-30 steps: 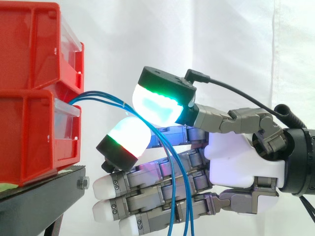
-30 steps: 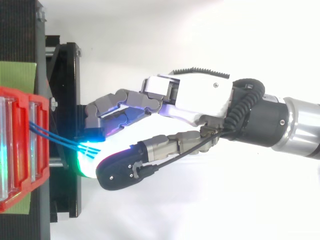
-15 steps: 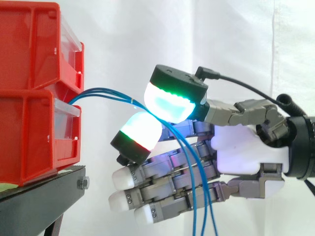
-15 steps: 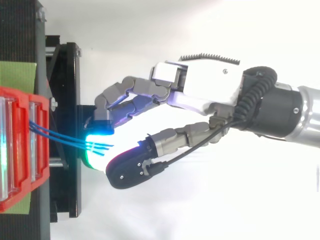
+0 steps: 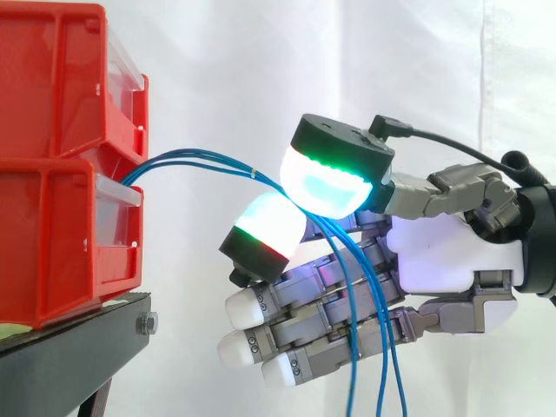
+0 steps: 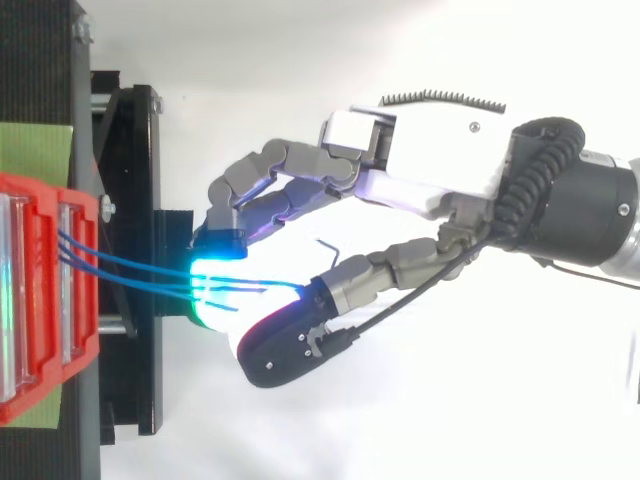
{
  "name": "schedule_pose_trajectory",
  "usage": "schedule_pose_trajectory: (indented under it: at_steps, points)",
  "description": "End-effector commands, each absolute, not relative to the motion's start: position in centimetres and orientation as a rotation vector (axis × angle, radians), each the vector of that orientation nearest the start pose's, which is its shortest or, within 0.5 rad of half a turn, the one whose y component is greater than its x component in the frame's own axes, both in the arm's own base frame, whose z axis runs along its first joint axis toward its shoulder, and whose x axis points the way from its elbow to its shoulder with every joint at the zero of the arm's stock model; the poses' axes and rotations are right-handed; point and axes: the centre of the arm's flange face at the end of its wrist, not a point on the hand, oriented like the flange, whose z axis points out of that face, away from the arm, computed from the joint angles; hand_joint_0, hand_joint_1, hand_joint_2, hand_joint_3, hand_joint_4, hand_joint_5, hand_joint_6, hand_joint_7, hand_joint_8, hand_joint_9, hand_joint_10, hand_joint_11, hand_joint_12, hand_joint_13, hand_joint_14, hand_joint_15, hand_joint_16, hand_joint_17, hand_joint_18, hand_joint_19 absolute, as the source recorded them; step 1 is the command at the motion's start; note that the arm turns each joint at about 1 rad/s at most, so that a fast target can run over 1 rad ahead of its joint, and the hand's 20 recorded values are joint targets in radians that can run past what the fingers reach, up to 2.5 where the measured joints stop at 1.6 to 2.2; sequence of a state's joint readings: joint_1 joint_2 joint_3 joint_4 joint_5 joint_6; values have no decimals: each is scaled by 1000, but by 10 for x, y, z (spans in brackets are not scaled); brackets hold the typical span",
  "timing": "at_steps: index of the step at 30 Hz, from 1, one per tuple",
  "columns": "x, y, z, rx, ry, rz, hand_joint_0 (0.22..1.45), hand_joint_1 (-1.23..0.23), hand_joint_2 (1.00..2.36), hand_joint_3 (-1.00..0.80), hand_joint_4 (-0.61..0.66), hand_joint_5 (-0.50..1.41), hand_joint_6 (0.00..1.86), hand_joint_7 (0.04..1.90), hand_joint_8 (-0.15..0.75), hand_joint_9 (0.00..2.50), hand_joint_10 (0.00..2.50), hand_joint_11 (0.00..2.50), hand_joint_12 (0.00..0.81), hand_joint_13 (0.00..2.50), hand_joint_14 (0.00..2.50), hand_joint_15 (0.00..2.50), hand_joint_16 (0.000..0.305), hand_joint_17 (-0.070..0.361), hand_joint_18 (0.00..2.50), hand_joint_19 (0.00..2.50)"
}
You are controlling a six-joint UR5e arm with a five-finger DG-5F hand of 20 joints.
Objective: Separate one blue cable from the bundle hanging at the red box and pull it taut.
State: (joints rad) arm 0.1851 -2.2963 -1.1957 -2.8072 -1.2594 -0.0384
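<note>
Hand (image 5: 447,261): you see its glowing pads (image 5: 326,187) pinching the blue cables (image 5: 208,159).
Red bins (image 5: 61,217): at 9 o'clock from hand.

Thin blue cables (image 5: 195,158) arch from red box (image 5: 61,243)

Since 1.0 s ago: hand (image 5: 452,261) has shifted right, away from bins (image 5: 61,174). Pinched cables (image 5: 208,159) drawn out with it, their span from the bins longer.

My hand (image 5: 447,265) lies level, thumb and one of my fingers (image 5: 265,233) pinching the blue cables (image 5: 200,161), the rest extended.
</note>
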Motion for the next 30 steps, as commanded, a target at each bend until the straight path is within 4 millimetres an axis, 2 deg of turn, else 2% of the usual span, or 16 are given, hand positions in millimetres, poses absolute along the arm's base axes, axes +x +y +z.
schedule_pose_trajectory:
  at_steps: [1,4,7,8,9,11,13,14,16,20,25,30]
  points:
    - [761,-25,245,1250,1148,1077,638,-948,1000,-500,135,-219,909,929,267,779,15,474,255,589,4,101,29,65,503,138]
    - [761,-26,245,1250,1145,1077,516,-945,1000,-500,168,-216,905,883,284,789,16,474,269,600,4,115,32,73,521,154]
    - [761,-26,245,1251,1147,1076,453,-895,1000,-500,208,-207,891,870,309,808,14,480,288,615,4,113,36,81,542,158]
    - [761,-26,244,1252,1148,1075,443,-868,1000,-500,218,-203,885,861,317,820,14,466,295,620,4,115,37,84,544,158]
    - [761,-26,244,1252,1148,1075,430,-782,1000,-500,227,-191,864,862,327,846,13,461,302,627,4,117,39,87,552,168]
    - [761,-26,245,1250,1145,1077,430,-702,1000,-500,228,-185,852,854,330,856,15,459,301,631,4,117,39,88,554,167]
    - [761,-27,245,1251,1144,1075,483,-487,1000,-500,204,-167,811,918,320,862,14,449,283,617,4,124,36,80,525,195]
    - [761,-27,245,1251,1144,1075,494,-468,1000,-500,201,-166,807,932,315,860,14,452,282,620,5,127,35,79,523,199]
    - [761,-27,245,1251,1144,1075,602,-361,1000,-500,156,-160,792,995,296,859,15,450,257,603,5,140,30,68,488,236]
    - [761,-27,245,1251,1144,1075,637,-436,1011,-400,147,-167,805,986,300,841,15,445,269,586,6,148,31,71,466,253]
    - [761,-27,245,1252,1145,1075,635,-645,1021,-279,149,-194,836,987,296,804,15,460,276,581,6,144,33,74,467,251]
    - [762,-29,248,1255,1146,1070,668,-743,1017,-319,129,-210,862,961,282,779,15,471,278,579,6,144,34,76,466,242]
